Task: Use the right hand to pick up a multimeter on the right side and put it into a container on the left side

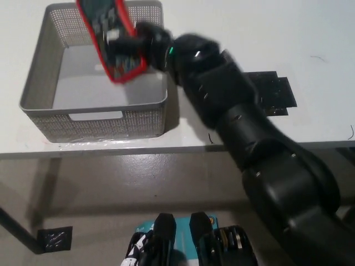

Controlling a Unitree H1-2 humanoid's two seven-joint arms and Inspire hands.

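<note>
The red-cased multimeter (110, 39) hangs above the inside of the grey mesh container (39, 83) on the table's left side, tilted with its dark face up. My black right hand (141, 47) is shut on its right edge, and the arm reaches across from the lower right. The picture is blurred around the hand. The container's floor shows nothing lying on it. Only a small part of my white left hand (133, 252) shows at the bottom edge, low and away from the table; its fingers are not clear.
A black flat patch (272, 91) lies on the white table (222, 22) to the right of my arm. The table's front edge (111, 149) runs across the middle, with the floor below it and a dark marker (54, 239) at lower left.
</note>
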